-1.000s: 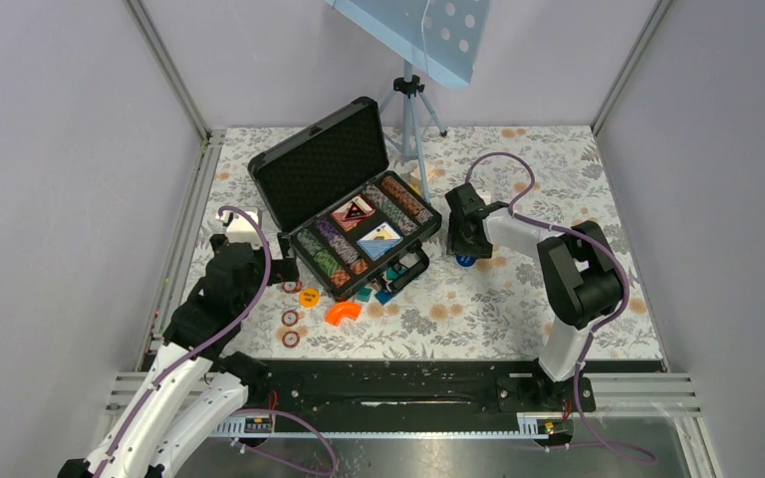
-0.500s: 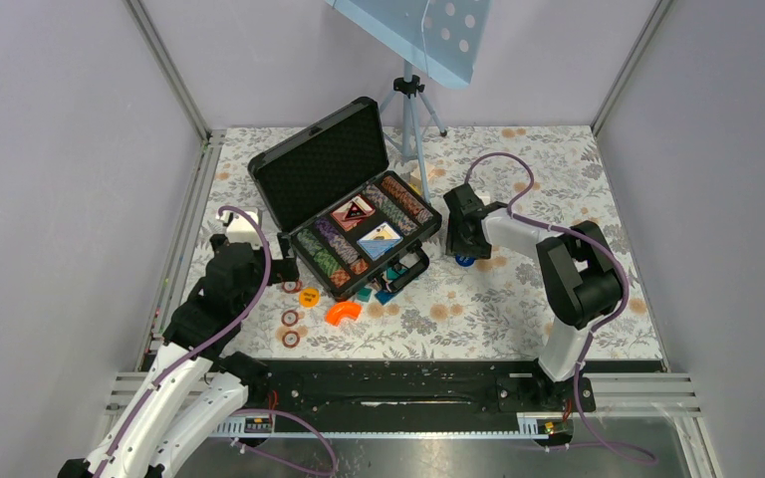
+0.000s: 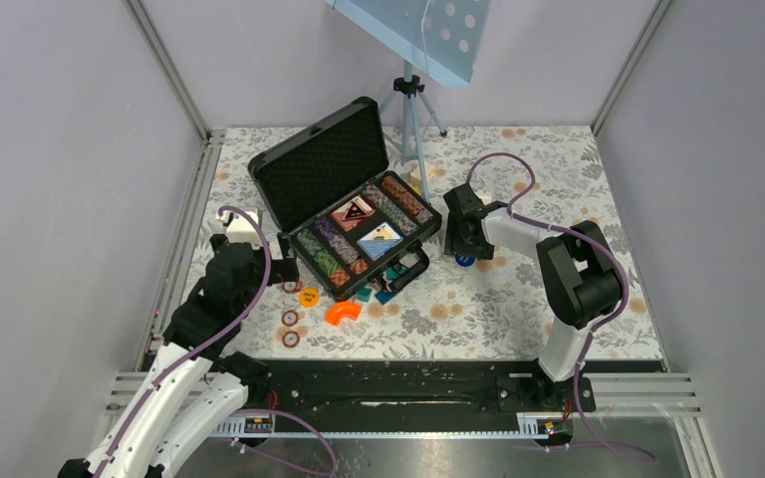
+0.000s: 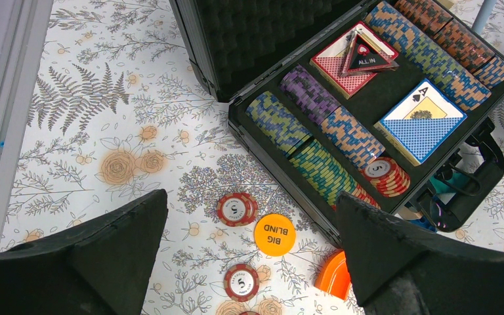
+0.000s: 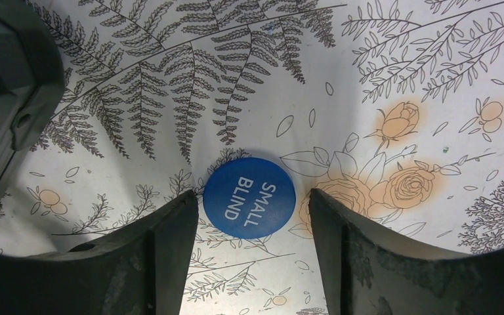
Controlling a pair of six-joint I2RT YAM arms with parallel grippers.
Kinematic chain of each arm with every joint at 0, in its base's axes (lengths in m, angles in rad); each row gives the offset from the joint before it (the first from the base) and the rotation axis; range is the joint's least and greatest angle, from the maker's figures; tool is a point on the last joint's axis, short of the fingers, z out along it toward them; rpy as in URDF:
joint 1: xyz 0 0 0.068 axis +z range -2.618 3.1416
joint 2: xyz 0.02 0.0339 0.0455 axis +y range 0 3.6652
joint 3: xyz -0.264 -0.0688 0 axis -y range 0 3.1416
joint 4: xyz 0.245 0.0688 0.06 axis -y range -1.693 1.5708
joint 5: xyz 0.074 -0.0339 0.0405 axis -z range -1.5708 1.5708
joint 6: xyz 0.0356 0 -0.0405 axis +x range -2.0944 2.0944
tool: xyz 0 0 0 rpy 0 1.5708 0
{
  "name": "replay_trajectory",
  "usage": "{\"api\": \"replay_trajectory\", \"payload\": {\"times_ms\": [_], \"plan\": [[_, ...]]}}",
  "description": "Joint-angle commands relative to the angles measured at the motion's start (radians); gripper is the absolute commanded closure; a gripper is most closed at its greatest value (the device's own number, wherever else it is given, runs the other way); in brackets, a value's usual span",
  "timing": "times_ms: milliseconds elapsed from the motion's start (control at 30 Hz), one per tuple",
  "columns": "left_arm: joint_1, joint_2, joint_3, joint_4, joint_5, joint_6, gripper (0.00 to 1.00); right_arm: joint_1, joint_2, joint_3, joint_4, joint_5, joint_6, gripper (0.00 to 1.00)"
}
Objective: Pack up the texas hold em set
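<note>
One floral-printed table (image 3: 518, 299), bearing everything below.

One black briefcase (image 3: 331, 169), left of centre toward the far side. Its lid is raised, the foam lining shows, and the handle (image 4: 479, 187) faces the near edge.

Two grippers:
- left gripper (image 4: 249, 213): jaws spread wide and holding nothing, hanging over the loose pieces by the case's near-left corner.
- right gripper (image 5: 251, 200): just right of the case, jaws parted and straddling the SMALL BLIND disc (image 5: 249, 190) without clamping it, with a gap showing on one side.

Several rows of striped chips (image 4: 315, 125), lying in the tray's channels.

Two card decks in the tray:
- red deck (image 4: 335, 69), with a triangular ALL IN marker (image 4: 369, 58) on top.
- blue deck (image 4: 423, 121), beside it.

One orange curved piece (image 4: 333, 275), on the cloth by the case front.

One SMALL BLIND disc, blue, flat on the table.

One BIG BLIND disc (image 4: 275, 234), orange, outside the case.

Several red loose chips (image 4: 237, 209), near the BIG BLIND disc on the cloth.
</note>
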Motion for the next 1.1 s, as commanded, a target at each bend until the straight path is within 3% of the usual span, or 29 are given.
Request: {"api": "replay_trajectory", "payload": {"times_ms": [0,733,1067], "plan": [[0.004,0.001,-0.001,0.053,0.016,0.012,0.01,0.012,0.044,-0.026,-0.075,0.002,0.014,0.29],[0.003,-0.003,-0.002,0.053,0.016,0.012,0.01,0.011,0.041,-0.033,-0.064,0.0,0.012,0.44],[0.004,-0.004,-0.001,0.052,0.014,0.012,0.01,0.012,-0.032,-0.054,-0.021,0.013,-0.019,0.44]]}}
